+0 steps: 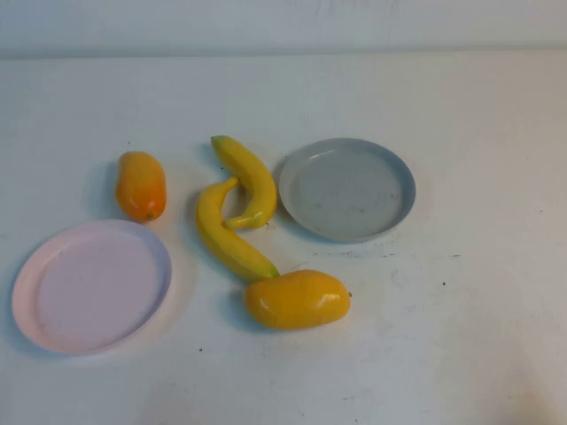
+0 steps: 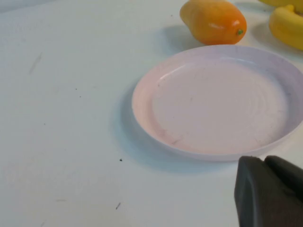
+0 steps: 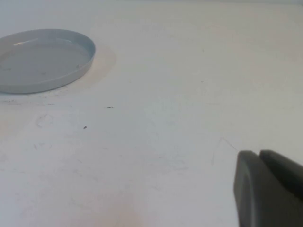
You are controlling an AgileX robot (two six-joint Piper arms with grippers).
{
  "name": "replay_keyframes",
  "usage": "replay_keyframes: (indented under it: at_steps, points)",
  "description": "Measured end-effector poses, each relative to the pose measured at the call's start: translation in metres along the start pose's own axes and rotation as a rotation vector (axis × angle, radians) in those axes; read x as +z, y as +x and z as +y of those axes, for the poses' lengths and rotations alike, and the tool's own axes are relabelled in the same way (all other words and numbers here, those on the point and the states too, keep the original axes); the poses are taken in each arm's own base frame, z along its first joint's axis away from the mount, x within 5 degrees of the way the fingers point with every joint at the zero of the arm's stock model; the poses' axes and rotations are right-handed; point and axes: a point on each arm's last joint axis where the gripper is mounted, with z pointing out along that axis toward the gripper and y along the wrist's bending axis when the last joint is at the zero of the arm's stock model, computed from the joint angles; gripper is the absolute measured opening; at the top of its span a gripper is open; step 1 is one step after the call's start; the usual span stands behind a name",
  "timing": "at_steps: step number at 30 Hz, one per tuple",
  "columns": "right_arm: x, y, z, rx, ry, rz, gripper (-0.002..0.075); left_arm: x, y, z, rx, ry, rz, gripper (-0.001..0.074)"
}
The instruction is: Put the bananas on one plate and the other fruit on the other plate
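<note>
Two yellow bananas lie crossed mid-table, one point(image 1: 251, 180) above the other point(image 1: 226, 235). The orange fruit point(image 1: 141, 184) lies just behind the empty pink plate point(image 1: 91, 285). The larger yellow-orange fruit point(image 1: 297, 298) lies in front of the bananas. The empty grey-blue plate point(image 1: 347, 189) sits right of the bananas. Neither arm shows in the high view. My left gripper point(image 2: 264, 163) is shut and empty, close to the near rim of the pink plate point(image 2: 218, 101), with the orange fruit point(image 2: 215, 21) beyond. My right gripper point(image 3: 259, 156) is shut and empty over bare table, well away from the grey-blue plate point(image 3: 42, 59).
The white table point(image 1: 461, 336) carries small dark specks and scuffs near the grey-blue plate. A pale wall meets the table along its far edge point(image 1: 283, 53). One banana's end point(image 2: 286, 26) shows at the edge of the left wrist view.
</note>
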Motion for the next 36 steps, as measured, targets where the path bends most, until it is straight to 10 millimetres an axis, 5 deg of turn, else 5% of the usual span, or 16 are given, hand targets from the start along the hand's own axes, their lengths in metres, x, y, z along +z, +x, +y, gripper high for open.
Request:
replay_keyframes:
  at_steps: [24,36]
  points:
    - [0.0,0.0,0.0,0.0,0.0,0.0,-0.0015,0.0,-0.003,-0.002,-0.052,0.017,-0.032,-0.0005]
    - [0.0,0.0,0.0,0.0,0.0,0.0,-0.0016,-0.003,-0.021,-0.007,-0.571,0.139,-0.21,-0.0005]
